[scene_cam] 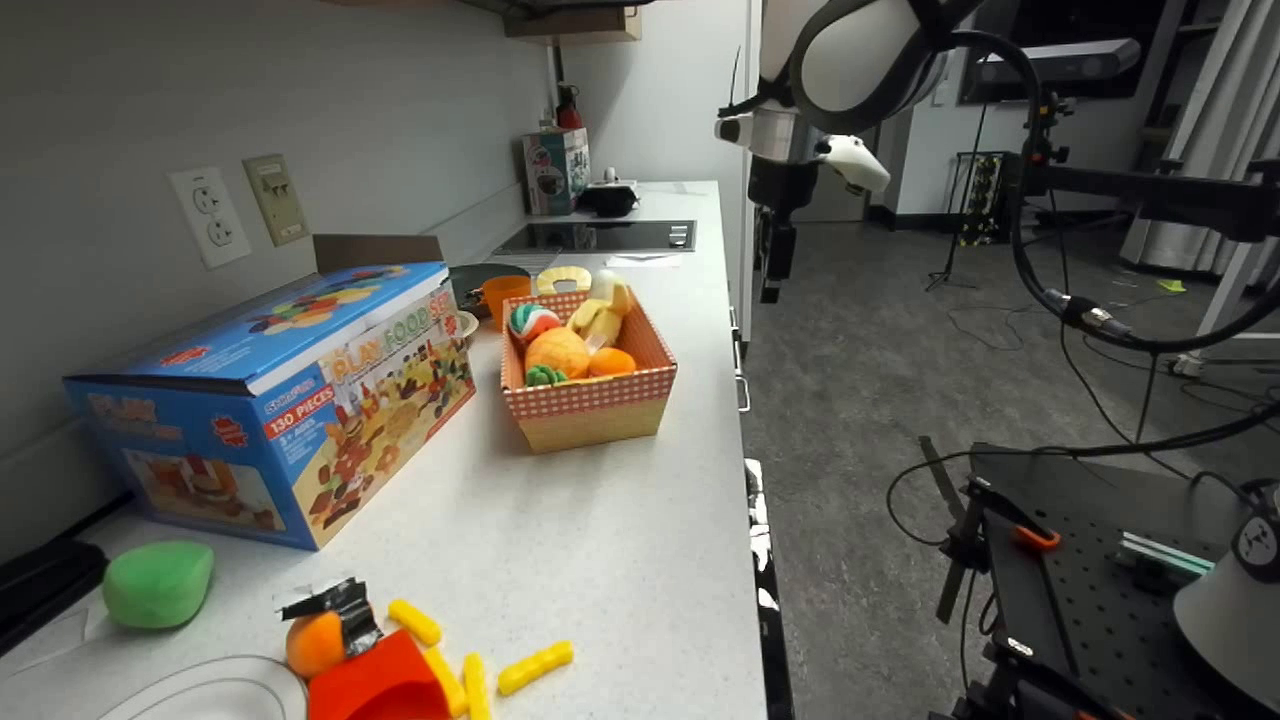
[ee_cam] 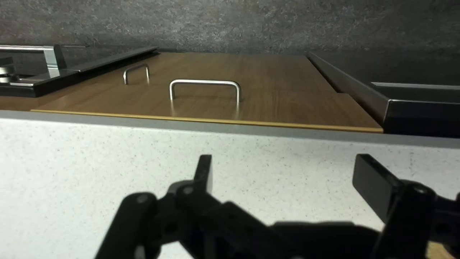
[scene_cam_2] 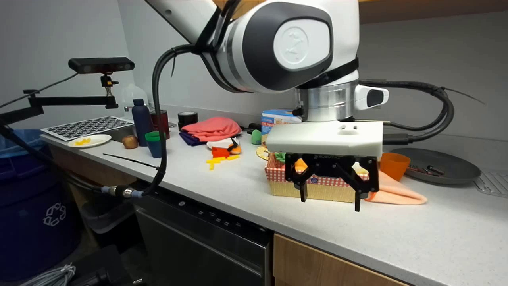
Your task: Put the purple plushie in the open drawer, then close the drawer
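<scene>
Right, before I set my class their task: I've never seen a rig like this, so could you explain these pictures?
This is a white robot arm ending in a black claw. Two pictures watch from outside; the wrist picture looks past the claw's fingers at the pale counter and a wooden drawer front below its edge, which is slightly open. On the counter sit a checked basket of toy food, a blue play-food box and yellow sticks, among other things. The claw is open and holds nothing.

The counter (scene_cam: pixel 620 560) carries a box (scene_cam: pixel 280 400) and basket (scene_cam: pixel 595 422).
</scene>
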Robot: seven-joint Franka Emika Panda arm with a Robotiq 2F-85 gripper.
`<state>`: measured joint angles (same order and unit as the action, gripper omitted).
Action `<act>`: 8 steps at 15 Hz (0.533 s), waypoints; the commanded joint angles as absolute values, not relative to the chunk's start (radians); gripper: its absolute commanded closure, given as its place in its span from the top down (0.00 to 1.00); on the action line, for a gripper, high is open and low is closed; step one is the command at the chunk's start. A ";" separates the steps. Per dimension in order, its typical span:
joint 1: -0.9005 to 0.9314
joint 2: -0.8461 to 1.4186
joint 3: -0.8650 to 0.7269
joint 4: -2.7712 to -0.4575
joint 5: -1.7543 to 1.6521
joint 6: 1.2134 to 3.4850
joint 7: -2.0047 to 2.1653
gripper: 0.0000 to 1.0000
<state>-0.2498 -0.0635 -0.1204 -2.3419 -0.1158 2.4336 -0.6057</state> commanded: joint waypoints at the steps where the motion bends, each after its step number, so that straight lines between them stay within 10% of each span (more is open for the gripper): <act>1: -0.219 -0.073 -0.152 -2.349 -0.120 2.431 -0.602 1.00; 8: -0.218 -0.082 -0.154 -2.360 -0.120 2.432 -0.602 1.00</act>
<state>-0.2487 -0.0808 -0.1237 -2.3608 -0.1158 2.4350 -0.6057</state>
